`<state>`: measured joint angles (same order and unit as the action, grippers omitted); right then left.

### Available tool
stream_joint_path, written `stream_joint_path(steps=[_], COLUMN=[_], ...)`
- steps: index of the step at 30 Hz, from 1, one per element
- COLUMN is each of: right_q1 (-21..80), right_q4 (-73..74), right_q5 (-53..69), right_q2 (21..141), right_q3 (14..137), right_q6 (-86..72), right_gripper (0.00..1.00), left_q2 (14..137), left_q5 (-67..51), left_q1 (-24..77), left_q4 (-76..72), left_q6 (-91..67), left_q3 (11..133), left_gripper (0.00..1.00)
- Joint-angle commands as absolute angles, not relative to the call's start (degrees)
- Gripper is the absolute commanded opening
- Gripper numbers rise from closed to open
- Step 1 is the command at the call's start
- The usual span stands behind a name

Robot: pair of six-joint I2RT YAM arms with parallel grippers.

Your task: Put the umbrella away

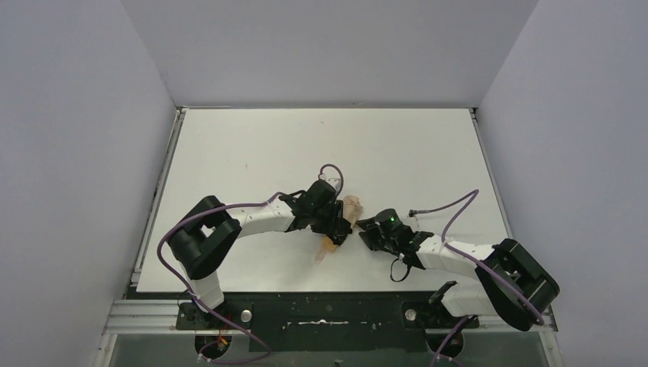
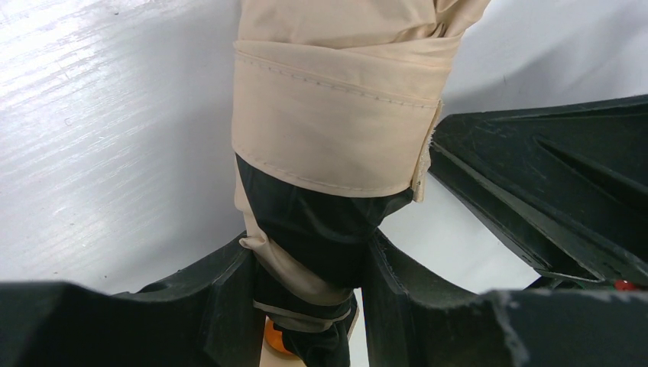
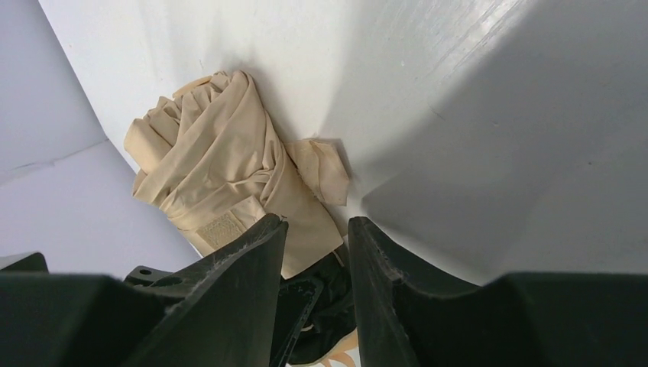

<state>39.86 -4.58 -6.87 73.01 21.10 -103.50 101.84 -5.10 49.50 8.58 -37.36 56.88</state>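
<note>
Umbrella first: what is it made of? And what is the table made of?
The umbrella looks like thin matte tan cloth, maybe nylon or polyester: it creases softly and its hem shows stitching. The table looks like a hard white board with a smooth, slightly shiny coat: light streaks across it.

The compact tan fabric umbrella (image 1: 350,208) is folded, its cloth bunched in loose creases and wrapped by a stitched tan band above a black section. It lies aslant near the table's middle, and my left pincer (image 2: 306,267) pinches that black section.
</note>
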Motion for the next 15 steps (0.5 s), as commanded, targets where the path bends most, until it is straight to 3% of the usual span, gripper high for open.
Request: stream_joint_path(steps=[1,15], right_q1=[40.3,40.17], right_q4=[-9.83,-7.6], right_q5=[-10.52,-14.79], right_q2=[74.92,75.44], right_q3=[20.64,20.13], right_q6=[-107.36,-107.56], right_gripper=[0.37,0.32], left_q2=[103.67,104.51], left_q5=[-0.44,-0.44], left_q1=[49.71,50.21], left_q4=[17.32,17.36], left_q6=[-37.09,-37.0], left_q3=[55.39,55.46], left_gripper=[0.0,0.0])
